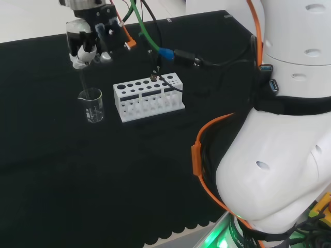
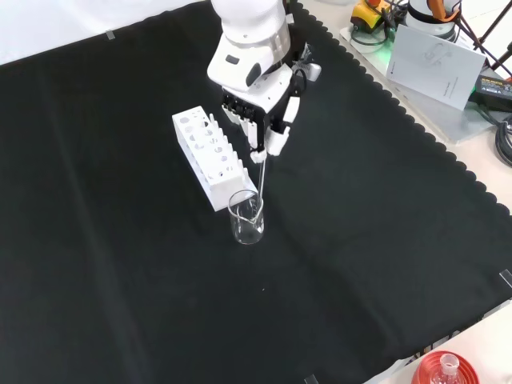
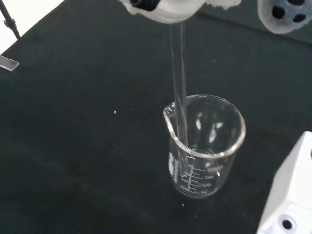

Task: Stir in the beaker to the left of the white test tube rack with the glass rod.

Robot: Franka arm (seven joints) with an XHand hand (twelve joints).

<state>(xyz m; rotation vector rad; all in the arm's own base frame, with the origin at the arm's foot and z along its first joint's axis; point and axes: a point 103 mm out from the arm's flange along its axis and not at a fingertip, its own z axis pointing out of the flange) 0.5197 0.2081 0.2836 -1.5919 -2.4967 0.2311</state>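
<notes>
A small clear glass beaker [image 1: 93, 106] [image 2: 247, 217] [image 3: 204, 146] stands on the black cloth, just left of the white test tube rack [image 1: 148, 96] [image 2: 208, 156] in the head view. Above the beaker hangs the hand [image 1: 88, 41] [image 2: 268, 116] [image 3: 165, 9], its fingers curled round the top of a clear glass rod [image 1: 84, 80] [image 2: 262, 176] [image 3: 179, 87]. The rod runs down from the hand into the beaker, and in the wrist view its lower end sits near the beaker's bottom, close to the wall by the spout.
The rack [image 3: 292, 195] stands close beside the beaker. Cables [image 1: 155, 46] hang from the arm above the cloth. A red ribbed stand with a flask [image 2: 444, 370] sits at the cloth's near edge in the front view. A sheet of paper [image 2: 436, 56] lies off the cloth.
</notes>
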